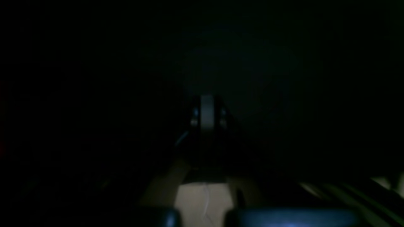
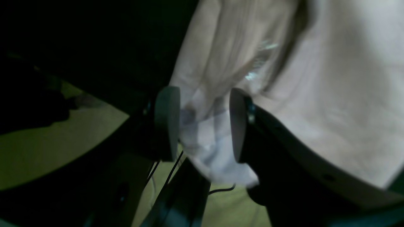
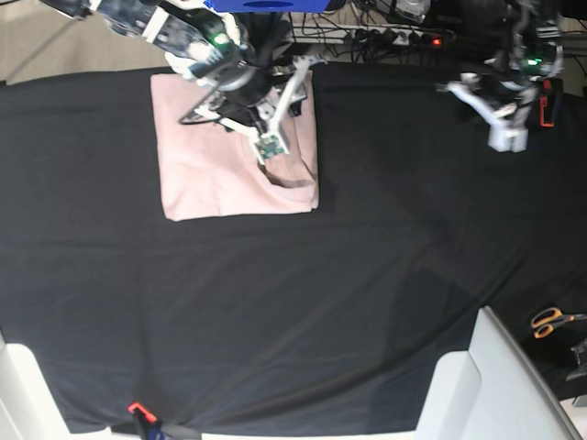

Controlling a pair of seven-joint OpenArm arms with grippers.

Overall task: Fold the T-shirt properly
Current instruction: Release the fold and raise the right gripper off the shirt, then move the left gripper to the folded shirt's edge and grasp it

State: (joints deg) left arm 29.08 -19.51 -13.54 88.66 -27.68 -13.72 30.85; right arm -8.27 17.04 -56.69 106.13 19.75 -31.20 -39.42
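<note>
The folded pink T-shirt [image 3: 229, 174] lies at the upper left of the black cloth [image 3: 303, 312], where the right gripper [image 2: 202, 123] has its jaws apart above it, while the left gripper [image 3: 506, 137], closed and empty, hangs at the upper right, with scissors [image 3: 550, 321] low on the right.

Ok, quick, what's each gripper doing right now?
Left gripper: closed, empty.
Right gripper: jaws apart, nothing between them, above the T-shirt.
</note>
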